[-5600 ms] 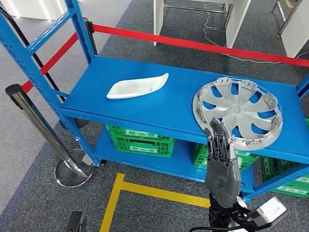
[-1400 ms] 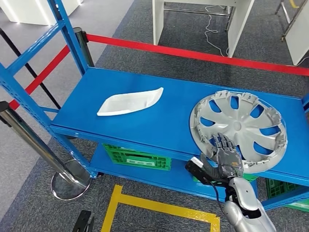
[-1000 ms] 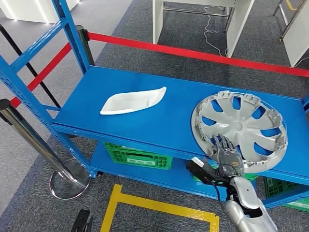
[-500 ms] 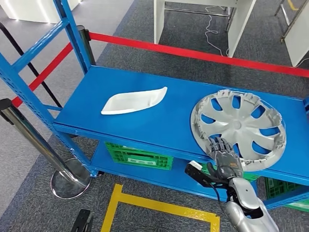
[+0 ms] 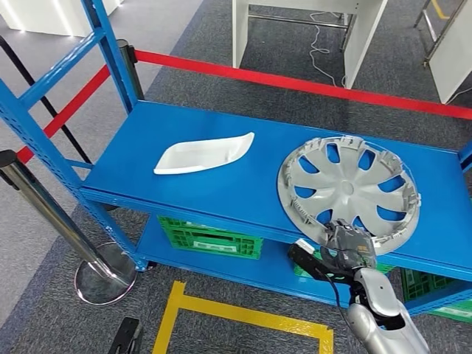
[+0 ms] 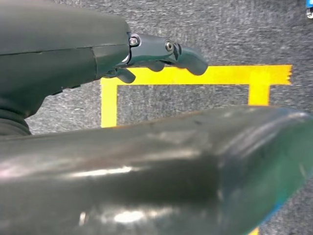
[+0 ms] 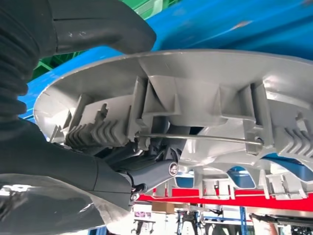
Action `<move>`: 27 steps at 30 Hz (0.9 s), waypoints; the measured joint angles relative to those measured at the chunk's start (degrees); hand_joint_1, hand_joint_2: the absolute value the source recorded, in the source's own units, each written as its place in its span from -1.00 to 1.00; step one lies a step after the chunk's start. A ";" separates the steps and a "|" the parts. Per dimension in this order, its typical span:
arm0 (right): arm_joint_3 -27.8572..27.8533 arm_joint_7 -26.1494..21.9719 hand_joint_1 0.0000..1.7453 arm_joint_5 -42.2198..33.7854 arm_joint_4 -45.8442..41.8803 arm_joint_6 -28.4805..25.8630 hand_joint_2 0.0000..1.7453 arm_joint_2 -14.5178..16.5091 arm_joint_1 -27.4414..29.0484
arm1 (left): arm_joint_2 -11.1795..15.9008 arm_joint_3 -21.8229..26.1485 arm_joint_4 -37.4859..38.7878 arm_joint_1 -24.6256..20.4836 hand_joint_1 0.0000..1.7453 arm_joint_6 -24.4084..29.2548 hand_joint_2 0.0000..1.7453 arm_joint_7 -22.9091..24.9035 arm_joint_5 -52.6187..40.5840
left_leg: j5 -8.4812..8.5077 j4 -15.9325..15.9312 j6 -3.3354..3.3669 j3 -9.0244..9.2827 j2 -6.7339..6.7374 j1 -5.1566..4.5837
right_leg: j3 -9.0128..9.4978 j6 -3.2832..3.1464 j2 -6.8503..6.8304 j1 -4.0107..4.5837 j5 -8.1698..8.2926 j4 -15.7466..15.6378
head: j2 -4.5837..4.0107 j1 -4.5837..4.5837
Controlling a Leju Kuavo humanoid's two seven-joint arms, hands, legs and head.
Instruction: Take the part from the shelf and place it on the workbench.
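Note:
A silver hubcap [image 5: 348,188] lies on the blue shelf [image 5: 251,184], at its right end, with the near rim over the front edge. My right hand [image 5: 348,243] grips that near rim from below the shelf edge. In the right wrist view the dark fingers [image 7: 155,171] reach into the ribbed underside of the hubcap [image 7: 207,93] and the thumb lies over the rim. A white curved part [image 5: 203,153] rests on the shelf's left half. My left hand [image 6: 166,51] hangs over the floor, fingers stretched out, holding nothing.
Green crates [image 5: 209,236] sit on the lower shelf. A red barrier belt [image 5: 300,82] runs behind the shelf and a chrome post [image 5: 50,214] stands at the left. Yellow tape [image 5: 234,310] marks the grey carpet in front. White table legs [image 5: 356,29] stand beyond.
The hubcap has slid left and toward the shelf's front edge. My right hand's fingers, which lay on the rim, have closed around it.

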 joint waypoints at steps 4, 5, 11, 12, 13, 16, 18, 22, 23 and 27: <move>0.07 -0.45 1.00 -0.28 0.01 0.07 1.00 -0.05 0.01 | -0.04 0.45 -0.02 -0.15 -1.00 0.12 -1.00 -0.04 -0.32 | 0.72 -0.78 1.53 -0.01 0.11 0.30 | -1.88 1.10 -0.07 -0.20 -2.35 3.19 | 0.00 0.19; 0.17 -0.62 1.00 -0.39 0.03 0.10 1.00 -0.07 0.06 | -0.08 0.63 -0.02 -0.19 -1.00 0.12 -1.00 -0.05 -0.48 | 0.79 -0.81 1.73 -0.06 0.13 0.27 | -3.49 1.22 -0.11 -0.23 -4.13 6.54 | 0.00 0.27; 0.77 -1.27 1.00 -0.97 0.11 0.13 1.00 -0.12 0.04 | -0.23 1.02 -0.02 -0.12 -1.00 0.10 -1.00 -0.06 -0.85 | 0.66 -0.61 1.78 -0.01 0.02 0.13 | -4.60 1.34 -0.21 -0.27 -2.33 8.54 | 0.00 0.36; 0.85 -1.42 1.00 -1.02 0.10 0.14 1.00 -0.14 -0.13 | -0.26 1.04 -0.02 -0.15 -1.00 0.09 -1.00 -0.06 -0.89 | 0.53 -0.46 1.60 -0.03 -0.01 0.03 | -2.62 1.19 -0.24 -0.21 -0.92 4.55 | 0.00 0.35; 0.93 -1.56 1.00 -1.05 0.10 0.14 1.00 -0.17 -0.32 | -0.28 1.05 -0.02 -0.16 -1.00 0.07 -1.00 -0.06 -0.91 | 0.46 -0.36 1.35 -0.08 -0.02 -0.05 | -1.14 0.98 -0.22 -0.14 -0.13 1.72 | 0.00 0.31; 1.08 -1.81 1.00 -1.12 0.09 0.14 1.00 -0.25 -0.65 | -0.31 1.06 -0.03 -0.20 -1.00 0.00 -1.00 -0.06 -0.93 | 0.56 -0.37 0.46 -0.12 0.00 -0.08 | -0.02 0.20 -0.03 0.10 0.00 -0.10 | 0.00 0.25; 1.16 -1.84 1.00 -1.15 0.08 0.15 1.00 -0.28 -0.76 | -0.31 1.06 -0.04 -0.27 -1.00 -0.02 -1.00 -0.06 -0.93 | -0.28 0.57 -0.17 -0.38 0.02 0.04 | 0.16 -0.55 -0.15 -0.07 0.30 -0.46 | 0.00 0.14; 1.32 -1.84 1.00 -1.26 0.08 0.17 1.00 -0.29 -0.80 | -0.26 1.06 -0.04 -0.26 -1.00 0.09 -1.00 -0.06 -0.95 | -6.79 12.88 -1.07 -5.59 0.07 0.35 | 0.21 -1.36 -0.55 -0.23 0.47 -0.68 | 0.00 -0.15; 1.34 -1.89 1.00 -1.41 0.09 0.20 1.00 -0.29 -0.79 | -0.25 1.06 -0.04 -0.18 -1.00 0.09 -1.00 -0.06 -0.98 | -7.39 15.25 -1.18 -6.56 0.07 0.43 | 0.20 -1.36 -0.57 -0.23 0.47 -0.66 | 0.00 -0.15; 1.34 -2.75 1.00 -2.59 0.15 0.34 1.00 -0.29 -0.80 | -0.13 1.15 -0.04 -0.18 -1.00 0.11 -1.00 -0.06 -1.53 | -1.40 5.53 -1.17 -1.64 0.07 0.74 | 0.41 -1.00 -0.46 -0.24 0.34 -0.50 | 0.00 -0.16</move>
